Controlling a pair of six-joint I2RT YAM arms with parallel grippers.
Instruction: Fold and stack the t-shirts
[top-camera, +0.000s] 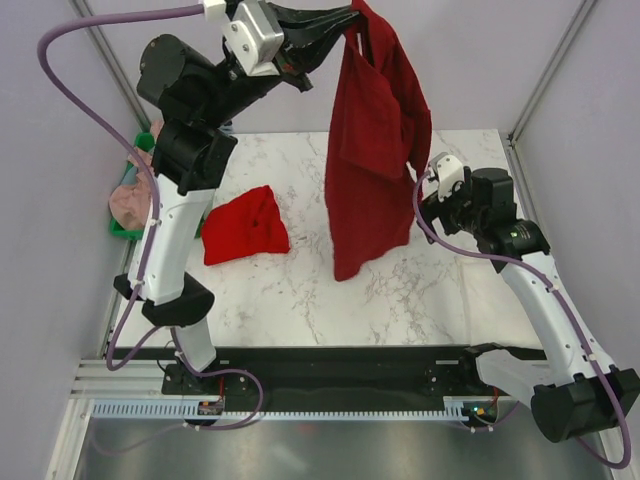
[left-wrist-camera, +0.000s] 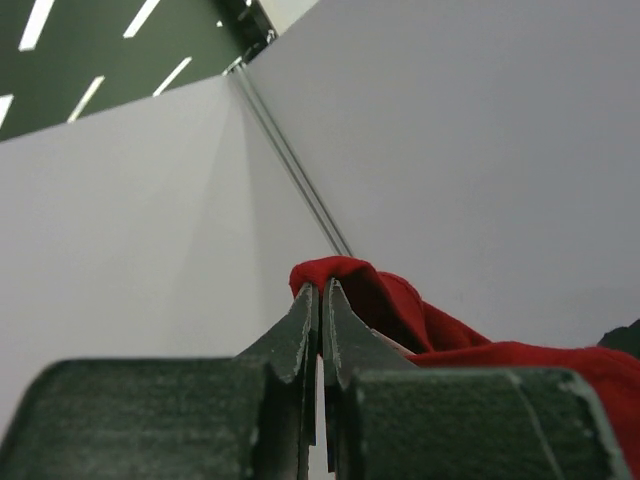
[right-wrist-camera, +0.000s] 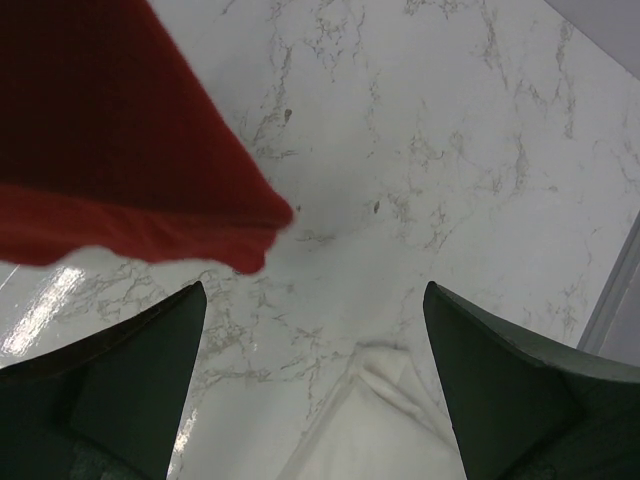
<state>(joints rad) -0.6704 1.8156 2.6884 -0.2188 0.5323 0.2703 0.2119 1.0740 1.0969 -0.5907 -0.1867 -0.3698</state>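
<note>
The left fingers (left-wrist-camera: 298, 335) are pressing together on a bunched edge of the dark crimson t-shirt (top-camera: 370, 150) and holding it high above the surface (top-camera: 400, 290). The cloth is emerging right at their tips and hanging straight down beneath them in a long drape. Its lowest hem is reaching down close to the surface, though whether it is touching cannot be told.

The right fingers (right-wrist-camera: 150, 370) are standing wide apart and gripping nothing. They are hovering well above the surface, just beside the hanging shirt, with a corner of it dangling ahead of them and towards their left. A piece of white cloth (right-wrist-camera: 365, 425) is lying on the surface directly between and beneath them.

The bright red t-shirt (top-camera: 245, 225) is lying folded on the surface, well below the left fingers and beyond the hanging shirt from the right fingers. Farther out on that same side, a dusty pink t-shirt (top-camera: 127, 200) is sitting in the green crate (top-camera: 126, 233).
</note>
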